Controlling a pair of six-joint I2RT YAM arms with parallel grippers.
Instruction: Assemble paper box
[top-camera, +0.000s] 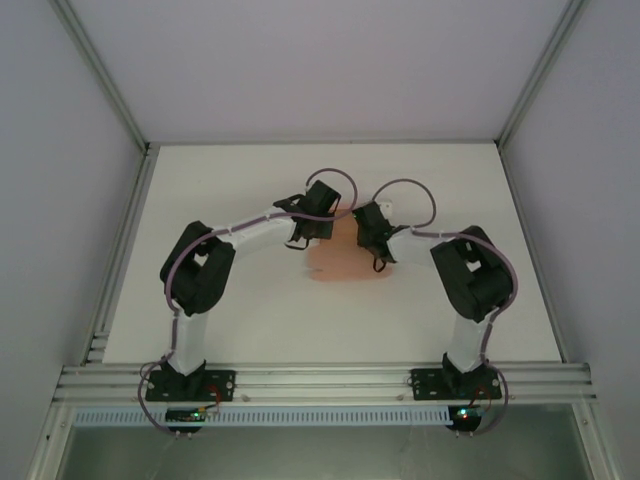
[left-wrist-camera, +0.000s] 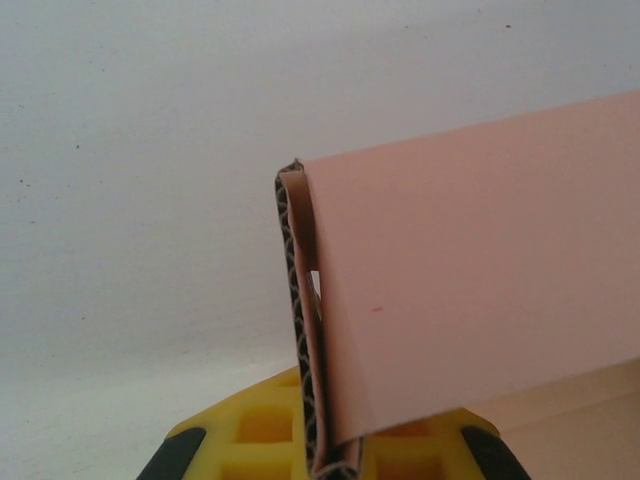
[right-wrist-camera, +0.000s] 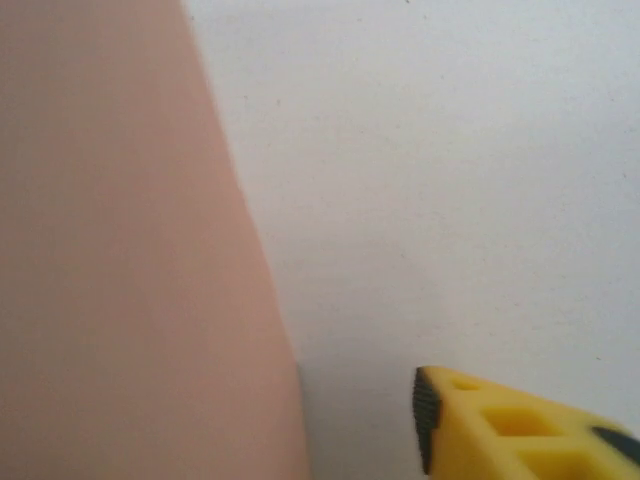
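Paper box (left-wrist-camera: 480, 270) edge between left fingers (left-wrist-camera: 262, 428)

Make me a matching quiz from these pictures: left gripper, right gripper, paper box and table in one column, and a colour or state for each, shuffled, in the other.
1. left gripper
2. right gripper
3. paper box
4. table

A. white
B. salmon pink
C. open, its pad apart from the box
D. shut on the box's edge

Pairs: 1-D, 2-C, 3-B, 4-A
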